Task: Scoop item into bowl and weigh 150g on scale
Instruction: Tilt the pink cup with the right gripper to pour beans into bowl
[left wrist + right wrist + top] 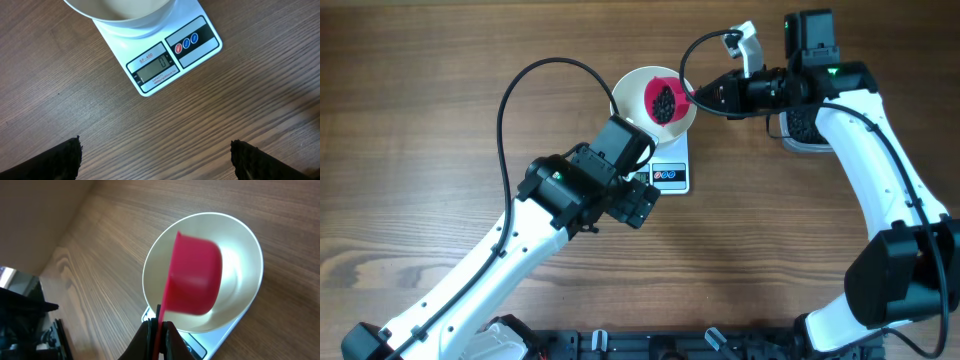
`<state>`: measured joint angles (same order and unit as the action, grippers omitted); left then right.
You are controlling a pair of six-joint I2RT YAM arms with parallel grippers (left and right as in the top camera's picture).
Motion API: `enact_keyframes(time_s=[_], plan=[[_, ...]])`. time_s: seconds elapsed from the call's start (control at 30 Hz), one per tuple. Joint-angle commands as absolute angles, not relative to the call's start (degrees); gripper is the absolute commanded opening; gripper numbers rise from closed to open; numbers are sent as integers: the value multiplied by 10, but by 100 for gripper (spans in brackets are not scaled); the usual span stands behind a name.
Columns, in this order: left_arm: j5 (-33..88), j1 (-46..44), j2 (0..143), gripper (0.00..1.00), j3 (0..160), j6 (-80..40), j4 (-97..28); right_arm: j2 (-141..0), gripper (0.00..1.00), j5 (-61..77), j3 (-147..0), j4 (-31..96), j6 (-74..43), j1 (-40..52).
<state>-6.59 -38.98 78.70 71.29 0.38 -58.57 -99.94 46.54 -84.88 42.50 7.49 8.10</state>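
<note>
- Many tiny black beads [664,102] lie heaped in the pink scoop [195,280], which hangs over the white bowl [630,88]. In the right wrist view the bowl's inside looks bare.
- The right gripper [160,330] reaches in from the bowl's right side, its jaws pressed together on the scoop's thin handle.
- The left gripper [642,205] is spread wide and holds nothing. It hovers over the table just in front of the scale [170,55], whose display [152,70] faces its camera (the digits are too small to trust).
- The bowl stands on the scale and covers most of its platform.
- Handling the beads: they look hard, round and loose, so they should pour almost like a liquid and then bounce and roll. A slow tilt, low over the bowl's middle, would probably keep them in.
- Handling the scoop: it looks like light, stiff plastic, and the handle is the only place to grip it. A pinch that far from the cup could let it twist in the jaws.
- Handling the bowl: it looks rigid and smooth, so it may slide on the scale's plate if nudged. Any touch would also falsify the reading, so it is best left alone.
- What looks like more dark beads shows in a container [805,128] half hidden under the right arm.
</note>
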Motion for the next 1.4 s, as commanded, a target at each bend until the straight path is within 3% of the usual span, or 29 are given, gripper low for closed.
enact_keyframes(time_s=[0.0,0.37,0.73,1.0,1.37], plan=[[-69,-387,788,100,708,13,-586,-980,4,456,-858,427,123,101],[-69,-388,788,100,708,13,-586,-980,4,310,-858,364,103,154],[-69,-388,788,100,708,13,-586,-979,4,297,-858,334,122,166],[-69,-388,788,100,708,13,-586,-974,4,167,-858,334,133,222],[-69,-388,788,100,708,13,-586,-942,4,163,-859,311,119,222]])
